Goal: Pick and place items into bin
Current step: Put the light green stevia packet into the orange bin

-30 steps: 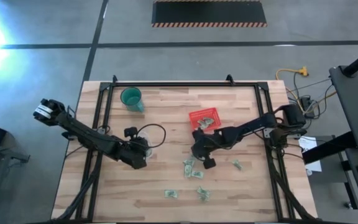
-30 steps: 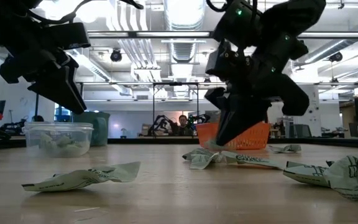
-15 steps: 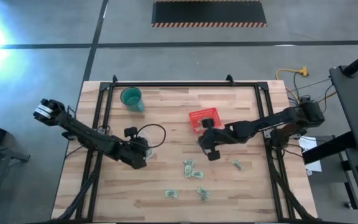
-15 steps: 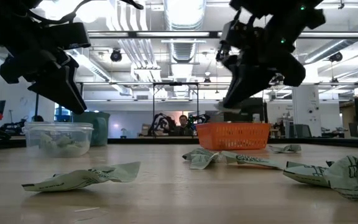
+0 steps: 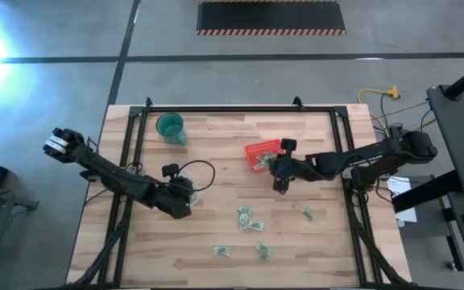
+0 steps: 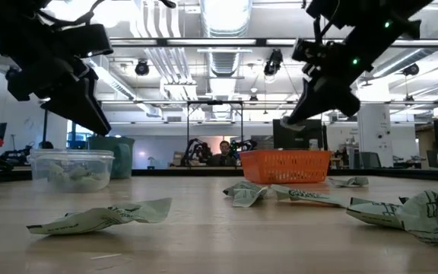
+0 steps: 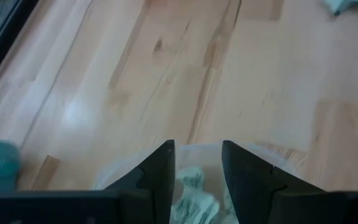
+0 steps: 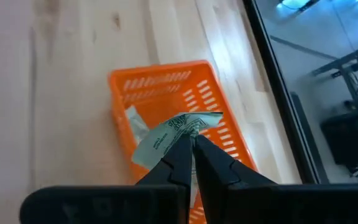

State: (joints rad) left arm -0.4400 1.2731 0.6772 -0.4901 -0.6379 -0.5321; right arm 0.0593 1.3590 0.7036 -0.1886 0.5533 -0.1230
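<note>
The right hand [image 8: 192,144] is hanging over the red basket [image 8: 166,87], right of the high view's centre, its fingers pressed together and pinching a crumpled pale green piece [image 8: 166,135]. Another piece [image 8: 135,121] is lying inside the basket. The left hand [image 7: 197,163] is waiting at the table's [image 5: 216,145] left-centre, fingers spread above a clear tub [image 6: 71,169] holding pieces. More pieces [image 5: 248,219] are lying scattered across the lower middle of the table.
</note>
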